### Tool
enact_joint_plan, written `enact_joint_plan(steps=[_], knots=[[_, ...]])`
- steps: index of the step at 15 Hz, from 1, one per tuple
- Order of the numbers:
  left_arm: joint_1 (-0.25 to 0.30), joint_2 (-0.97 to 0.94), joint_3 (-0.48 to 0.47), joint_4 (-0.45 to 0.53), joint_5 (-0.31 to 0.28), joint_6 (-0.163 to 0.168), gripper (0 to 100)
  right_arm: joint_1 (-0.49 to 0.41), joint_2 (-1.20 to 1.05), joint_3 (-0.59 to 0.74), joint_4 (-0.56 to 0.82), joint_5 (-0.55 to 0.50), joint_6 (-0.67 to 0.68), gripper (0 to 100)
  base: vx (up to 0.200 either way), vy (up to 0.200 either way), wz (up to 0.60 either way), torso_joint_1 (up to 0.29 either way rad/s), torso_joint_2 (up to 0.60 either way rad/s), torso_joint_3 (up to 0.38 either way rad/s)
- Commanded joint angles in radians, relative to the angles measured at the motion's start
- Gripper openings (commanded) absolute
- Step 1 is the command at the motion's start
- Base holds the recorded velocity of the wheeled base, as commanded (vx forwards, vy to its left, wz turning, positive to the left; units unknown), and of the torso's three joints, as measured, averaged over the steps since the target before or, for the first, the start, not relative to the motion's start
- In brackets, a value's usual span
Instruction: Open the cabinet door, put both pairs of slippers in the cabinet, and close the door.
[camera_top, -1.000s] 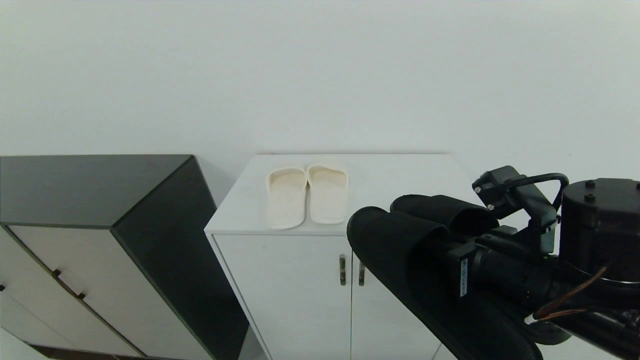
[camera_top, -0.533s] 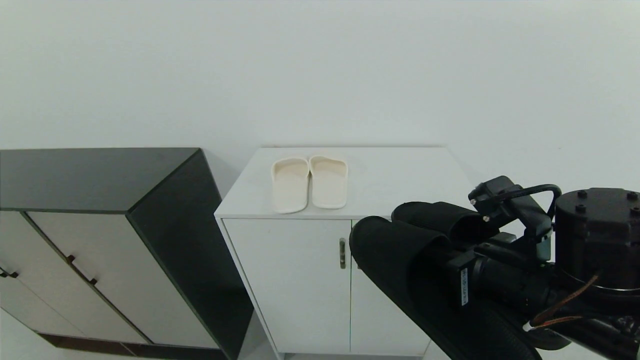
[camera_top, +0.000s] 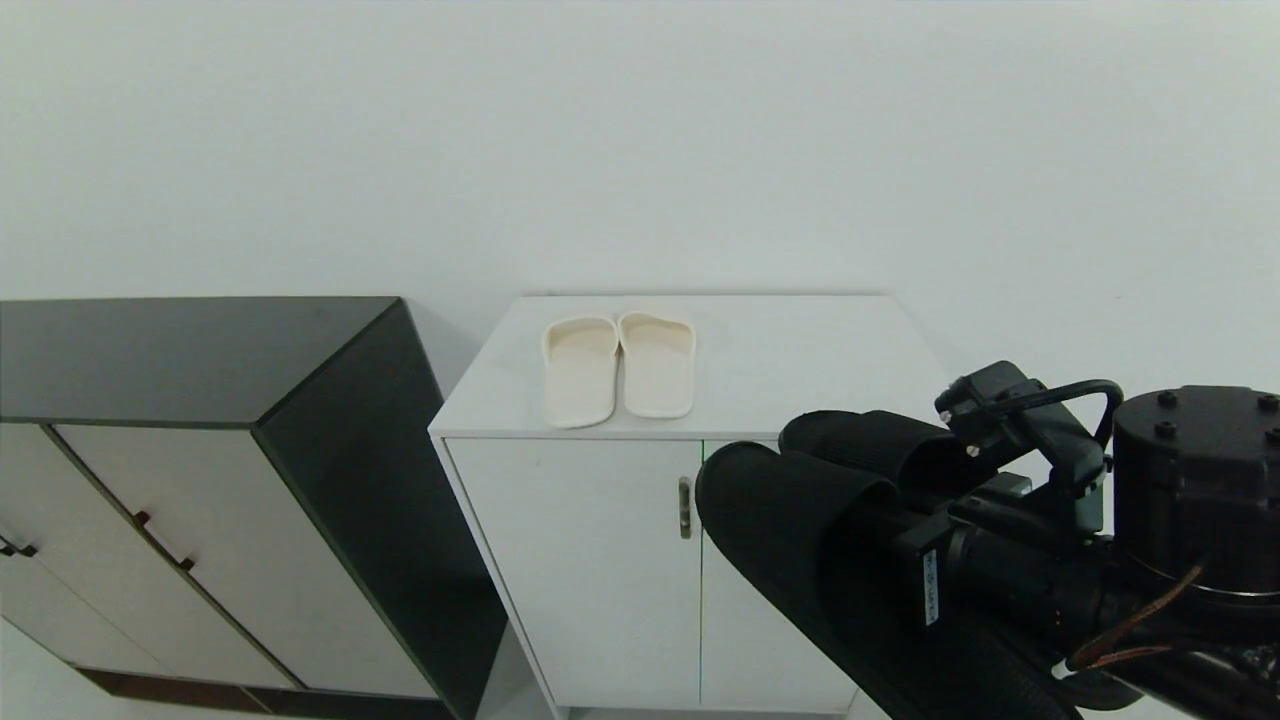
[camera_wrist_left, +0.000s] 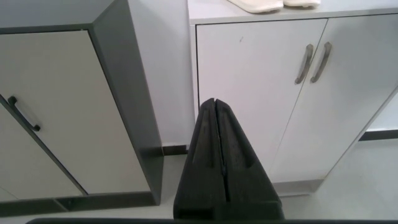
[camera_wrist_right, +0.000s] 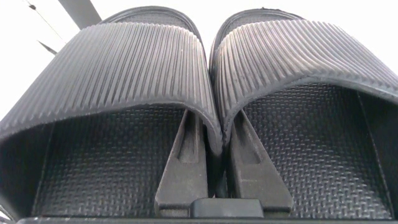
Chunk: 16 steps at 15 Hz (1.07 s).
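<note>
White cabinet (camera_top: 570, 570), doors closed, carries cream slippers (camera_top: 620, 368) at its top's front edge. Right end effector (camera_wrist_right: 213, 134) clamps black slippers (camera_top: 790, 510); left end effector (camera_wrist_left: 215, 111) is pressed together.

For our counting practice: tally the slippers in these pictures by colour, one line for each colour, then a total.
Cream slippers: 2, on the white cabinet
Black slippers: 2, held in the right gripper
Total: 4
</note>
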Motion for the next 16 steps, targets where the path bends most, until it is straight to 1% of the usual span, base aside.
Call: enact_joint_plan(steps=[1, 2, 4, 10, 14, 15, 16], knots=[[0.0, 0.0, 0.0, 0.0, 0.0, 0.0, 0, 0.003, 0.001, 0.001, 0.0, 0.002, 0.0, 0, 0.0, 0.0, 0.0, 0.0, 0.0, 0.0], [0.0, 0.0, 0.0, 0.0, 0.0, 0.0, 0, 0.003, 0.001, 0.004, 0.0, 0.008, 0.0, 0, 0.0, 0.0, 0.0, 0.0, 0.0, 0.0], [0.0, 0.0, 0.0, 0.0, 0.0, 0.0, 0, 0.004, 0.0, 0.004, 0.0, 0.008, 0.0, 0, 0.0, 0.0, 0.0, -0.149, 0.34, 0.19], [0.0, 0.0, 0.0, 0.0, 0.0, 0.0, 0, 0.004, -0.002, 0.027, -0.002, 0.009, -0.017, 0, 0.0, 0.0, 0.0, -0.215, 0.53, 0.305], [0.0, 0.0, 0.0, 0.0, 0.001, -0.005, 0, 0.003, 0.001, 0.037, -0.016, 0.011, -0.015, 0, 0.0, 0.0, 0.0, -0.201, 0.52, 0.319], [0.0, 0.0, 0.0, 0.0, 0.001, -0.011, 0, 0.003, 0.001, 0.04, -0.017, 0.011, -0.015, 0, 0.0, 0.0, 0.0, -0.188, 0.51, 0.315], [0.0, 0.0, 0.0, 0.0, 0.001, -0.015, 100, 0.003, 0.001, 0.04, -0.017, 0.011, -0.015, 0, 0.0, 0.0, 0.0, -0.178, 0.5, 0.32]])
